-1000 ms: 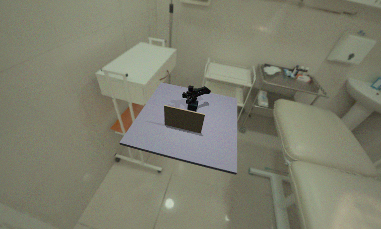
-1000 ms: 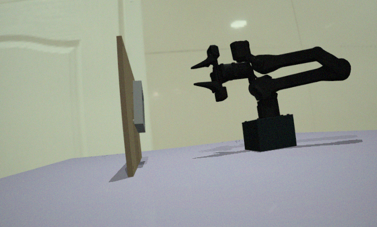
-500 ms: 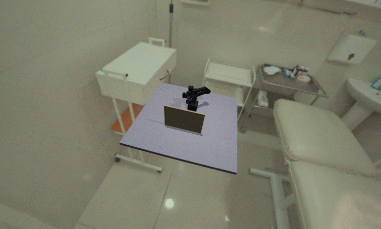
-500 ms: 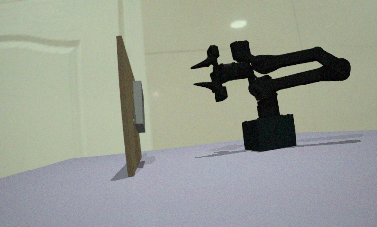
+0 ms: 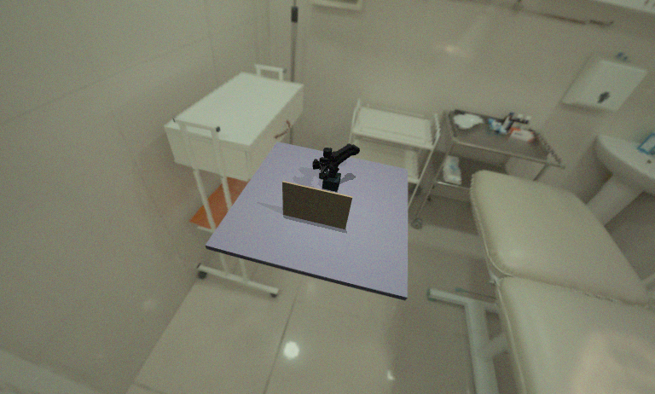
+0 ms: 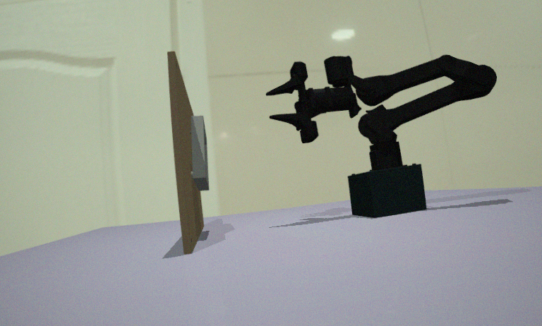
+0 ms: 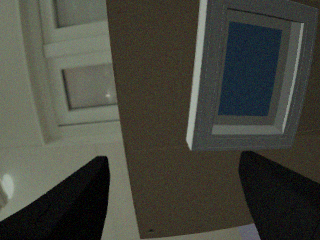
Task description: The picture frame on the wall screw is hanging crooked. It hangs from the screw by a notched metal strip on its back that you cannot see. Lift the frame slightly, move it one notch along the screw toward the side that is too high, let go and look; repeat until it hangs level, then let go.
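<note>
The picture frame (image 6: 200, 147) (image 7: 204, 110) has a grey border around a blue picture. It hangs on the upright brown panel (image 5: 315, 206) (image 6: 181, 154) (image 7: 155, 100). In the wrist view its sides are not parallel to the panel's edges, so it sits crooked. The screw and the notched strip are hidden behind it. My gripper (image 6: 268, 105) (image 7: 175, 164) is open and empty. In the exterior view it is a clear gap away from the frame, with one finger above the other, pointing at the panel. In the top view the panel hides the frame.
The lilac table (image 5: 376, 245) (image 6: 320, 274) carries the panel and the arm's dark base (image 5: 331, 181) (image 6: 387, 190). The panel's side edge (image 7: 131, 175) shows in the wrist view. White carts and a pale treatment chair (image 5: 541, 226) are in the room beyond the table.
</note>
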Available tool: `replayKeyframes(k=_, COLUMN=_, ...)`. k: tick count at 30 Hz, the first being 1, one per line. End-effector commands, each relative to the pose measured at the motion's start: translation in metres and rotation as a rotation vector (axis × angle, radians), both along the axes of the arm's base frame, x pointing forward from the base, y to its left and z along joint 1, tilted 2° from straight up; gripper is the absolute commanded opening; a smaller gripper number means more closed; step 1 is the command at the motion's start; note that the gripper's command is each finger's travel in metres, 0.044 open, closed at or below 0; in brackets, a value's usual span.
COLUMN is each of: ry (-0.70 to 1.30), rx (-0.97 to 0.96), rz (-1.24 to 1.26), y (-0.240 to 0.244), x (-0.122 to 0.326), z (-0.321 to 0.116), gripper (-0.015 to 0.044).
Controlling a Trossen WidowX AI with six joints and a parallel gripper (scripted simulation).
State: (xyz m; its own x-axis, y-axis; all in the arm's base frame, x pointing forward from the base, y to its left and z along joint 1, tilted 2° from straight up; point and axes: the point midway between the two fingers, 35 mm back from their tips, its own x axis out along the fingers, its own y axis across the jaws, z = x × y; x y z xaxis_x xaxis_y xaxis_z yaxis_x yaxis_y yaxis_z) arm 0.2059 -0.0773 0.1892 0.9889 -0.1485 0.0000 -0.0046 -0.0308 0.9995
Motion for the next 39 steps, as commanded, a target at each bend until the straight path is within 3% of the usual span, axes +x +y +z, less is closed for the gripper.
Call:
replayKeyframes(k=1, ry=-0.014, rx=0.034, rz=-0.005, y=-0.002, x=0.019, z=0.006, gripper=0.0260)
replayKeyframes(k=6, ry=-0.042, rx=0.070, rz=-0.009, y=0.000, x=0.044, z=0.010, gripper=0.0260)
replayKeyframes(k=25, ry=-0.044, rx=0.071, rz=-0.009, y=-0.009, x=0.052, z=0.010, gripper=0.0260)
replayKeyframes(k=39, ry=-0.047, rx=0.071, rz=-0.009, y=-0.022, x=0.109, z=-0.022, gripper=0.0260)
